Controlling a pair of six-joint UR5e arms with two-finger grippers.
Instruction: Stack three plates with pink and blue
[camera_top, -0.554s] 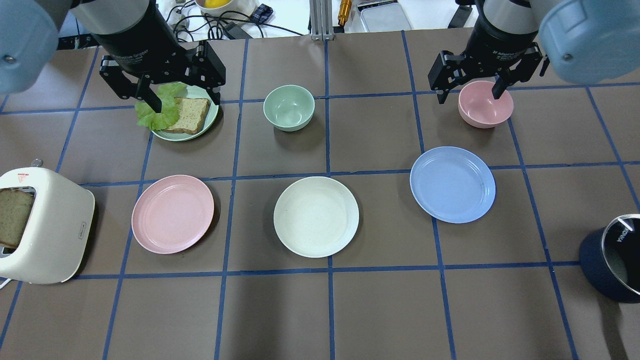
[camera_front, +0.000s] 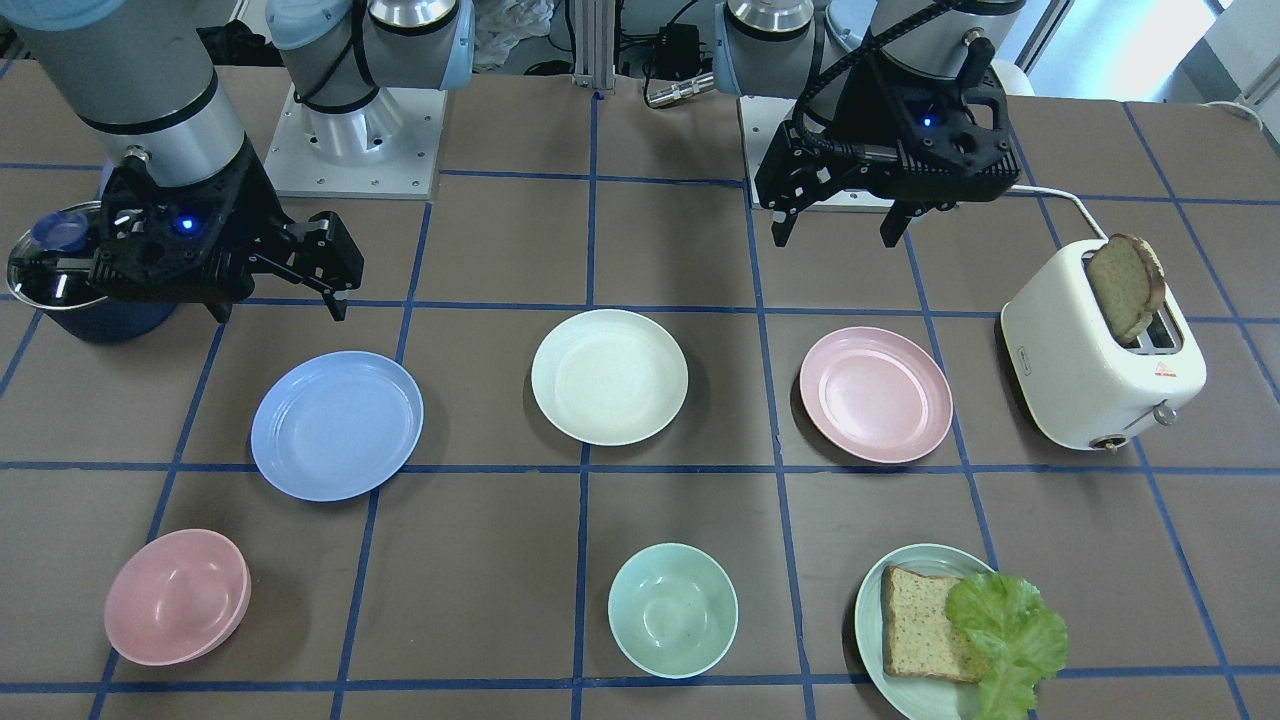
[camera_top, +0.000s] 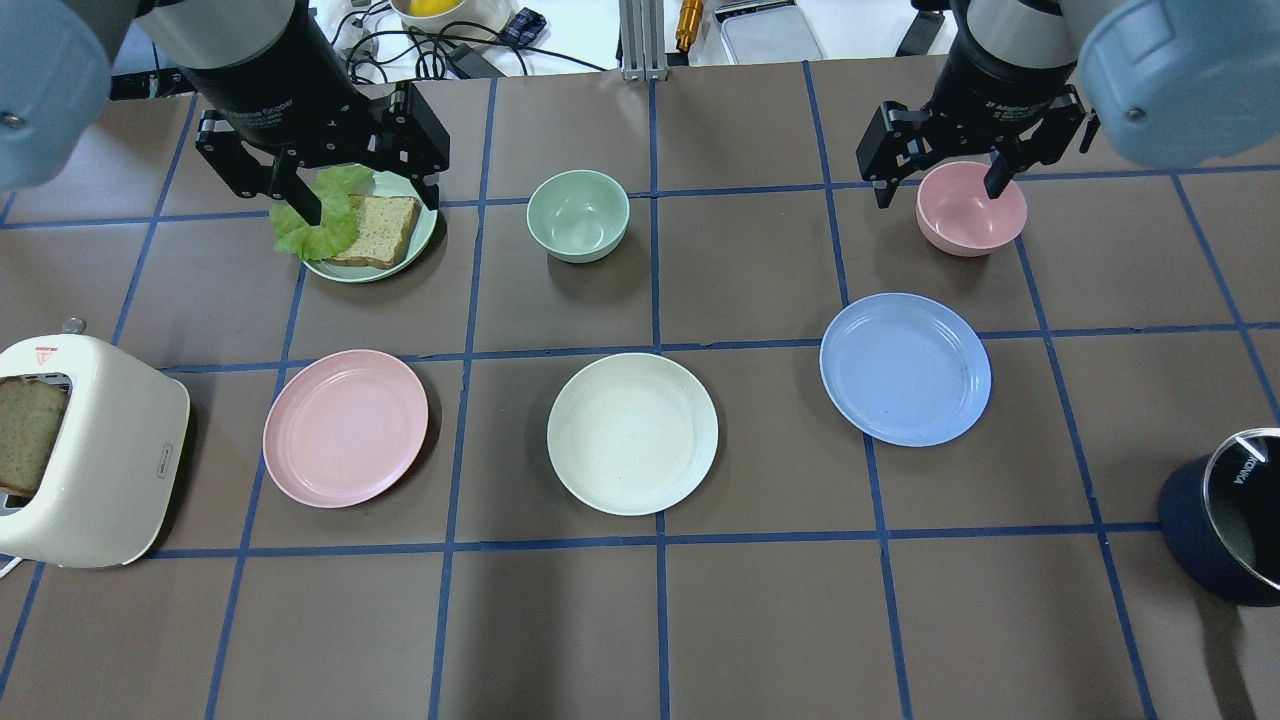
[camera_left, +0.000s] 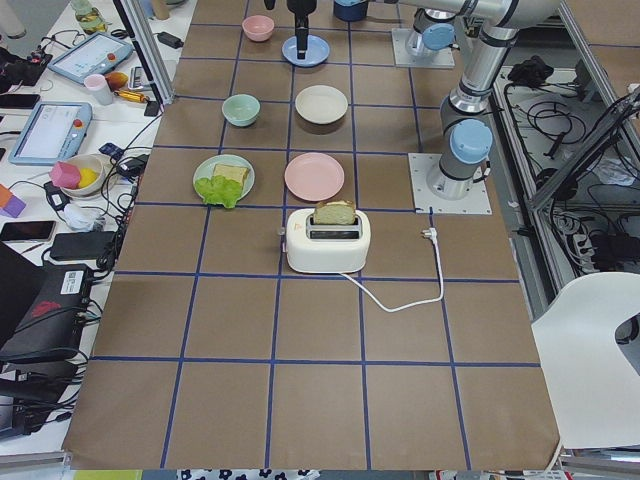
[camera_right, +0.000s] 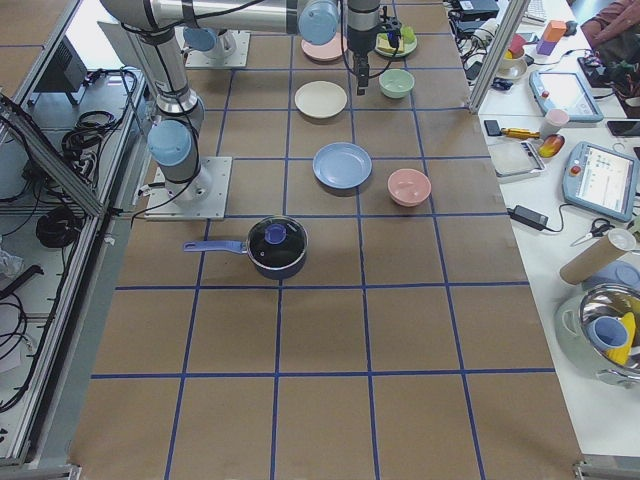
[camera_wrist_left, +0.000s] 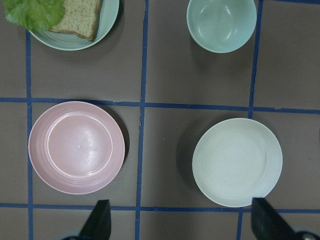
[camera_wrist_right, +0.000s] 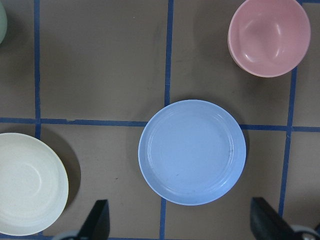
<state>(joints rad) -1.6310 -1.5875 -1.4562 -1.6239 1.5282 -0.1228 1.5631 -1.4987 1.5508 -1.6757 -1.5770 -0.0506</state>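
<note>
Rims stood well apart as we saw the pink plate (camera_top: 345, 428), cream plate (camera_top: 632, 433) and blue plate (camera_top: 905, 369) in a row on the worktop (camera_top: 760, 620), with the left end effector (camera_top: 370, 205) and right end effector (camera_top: 938, 193) released, hovering above.

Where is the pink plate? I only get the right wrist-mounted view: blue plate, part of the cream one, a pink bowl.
Observer: The pink plate lies flat beyond the cream plate, apart from it, next to a toaster.
Operator: Is either end effector holding anything?
Observer: No. The left end effector and the right end effector are both open and empty.
Operator: Anything in that toaster?
Observer: A slice of bread stands in its slot.
</note>
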